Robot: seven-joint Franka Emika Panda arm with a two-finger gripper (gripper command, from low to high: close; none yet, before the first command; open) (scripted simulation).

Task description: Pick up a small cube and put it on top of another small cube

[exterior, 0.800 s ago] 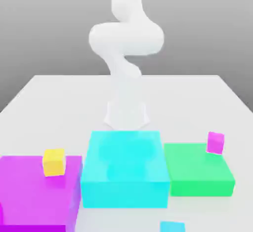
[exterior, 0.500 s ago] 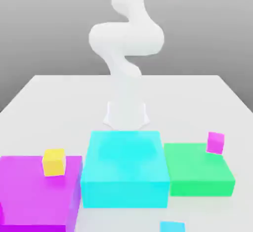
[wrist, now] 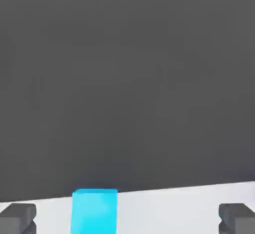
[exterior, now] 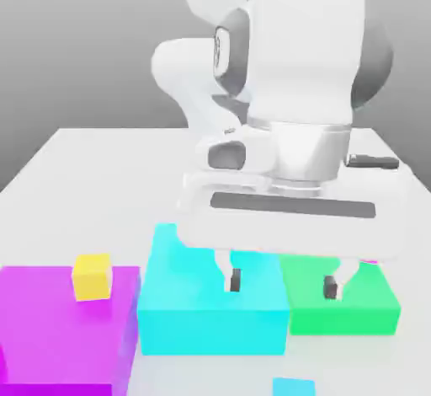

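The small cyan cube [exterior: 293, 386] lies on the white table at the front edge of the exterior view, in front of the big cyan block [exterior: 210, 314]. A small yellow cube [exterior: 92, 276] sits on top of the magenta block [exterior: 59, 327] at the exterior view's left. My gripper [exterior: 283, 283] hangs open above the seam between the cyan block and the green block [exterior: 345, 310], well above the small cyan cube. Nothing is between its fingers [exterior: 234, 278]. In the hand view a cyan cube [wrist: 94, 212] shows between the open fingertips [wrist: 17, 218].
Three large blocks stand side by side across the front of the table [exterior: 101, 175]: magenta, cyan and green. The white arm and wide hand [exterior: 290, 209] cover the far part of the green block.
The hand has swung down and forward from the top of the picture to just above the blocks, fingers open throughout. It now covers the small pink cube on the green block.
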